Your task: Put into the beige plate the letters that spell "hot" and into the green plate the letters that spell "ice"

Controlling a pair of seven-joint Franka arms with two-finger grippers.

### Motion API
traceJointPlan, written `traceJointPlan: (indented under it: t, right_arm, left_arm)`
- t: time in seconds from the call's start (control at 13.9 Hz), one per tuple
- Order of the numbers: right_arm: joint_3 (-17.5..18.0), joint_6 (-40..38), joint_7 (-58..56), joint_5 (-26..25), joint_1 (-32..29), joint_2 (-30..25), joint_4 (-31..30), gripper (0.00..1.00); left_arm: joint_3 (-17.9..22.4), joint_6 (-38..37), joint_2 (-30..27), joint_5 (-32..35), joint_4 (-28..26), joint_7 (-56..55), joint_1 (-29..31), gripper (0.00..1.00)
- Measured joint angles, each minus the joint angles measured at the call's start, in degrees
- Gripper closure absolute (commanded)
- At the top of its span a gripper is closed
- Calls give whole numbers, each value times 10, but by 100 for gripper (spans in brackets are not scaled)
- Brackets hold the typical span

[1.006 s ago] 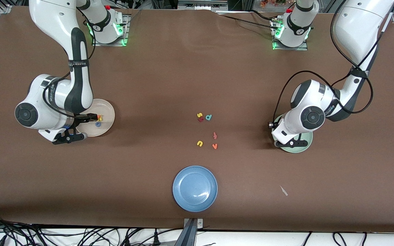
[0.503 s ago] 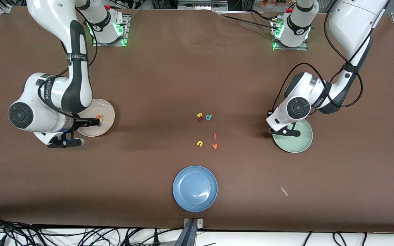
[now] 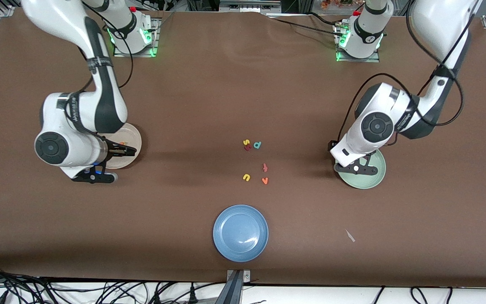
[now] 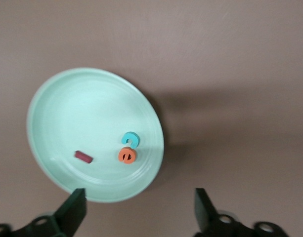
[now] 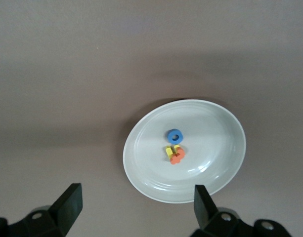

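Green plate sits on the desk toward the left arm's end. In it: dark red "i", teal "c", orange "e". "c" and "e" touch, "i" lies apart from them, all well inside the plate's rim. Left gripper hangs over the plate's edge, jaws spread wide and empty, the three letters lying clear of them. In the front view the green plate is partly hidden under the left gripper.

Beige plate sits toward the right arm's end of the desk, well apart from the green plate. In it: blue "o", yellow "h", orange "t". "h" and "t" touch, "o" just beside them, all around the plate's middle. Right gripper is over the plate's edge and bare desk, jaws wide, holding nothing, letters clear of them. From the front, the beige plate is half covered by the right gripper.

Between the two plates, mid-desk: yellow "s", dark red letter touching it, teal "d" just beside. Nearer the camera than those: red-orange "f", yellow "n", orange "v". Blue plate nearer still. Small pale scrap lies nearer the camera than the green plate.
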Motion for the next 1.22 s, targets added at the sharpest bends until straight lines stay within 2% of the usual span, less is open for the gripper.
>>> traceJointPlan:
  t: [0.07,0.14,0.22,0.43,0.58,0.72,0.93,1.08,1.22]
  right_arm:
    - [64,-1,8,-26,-63,-21,-1,0]
    - [111,-3,9,-40,-113,-46,-3,0]
    - [131,-7,4,-44,-139,-71,-8,0]
    - [140,-19,-34,-44,-152,-156,-45,0]
    - [143,-52,-44,-45,-152,-211,-70,0]
    - [136,-97,-49,-48,-151,-254,-75,0]
    - [107,-145,-74,-49,-148,-289,-73,0]
    - [101,-151,-77,-49,-148,-296,-70,0]
    - [101,-146,-77,-49,-147,-298,-69,0]
  left_arm:
    - [-15,-40,-9,0,33,0,-1,0]
    - [-29,-78,-15,0,66,0,-2,0]
    - [-41,-107,-20,0,96,0,-3,0]
    - [-56,-176,-24,0,179,3,-3,0]
    - [-49,-214,-24,0,225,60,6,0]
    - [-4,-225,-37,-8,247,141,3,0]
    - [136,-233,-77,-116,242,209,-40,0]
    - [214,-215,-114,-153,209,246,-72,0]
    - [247,-169,-149,-159,154,250,-93,0]
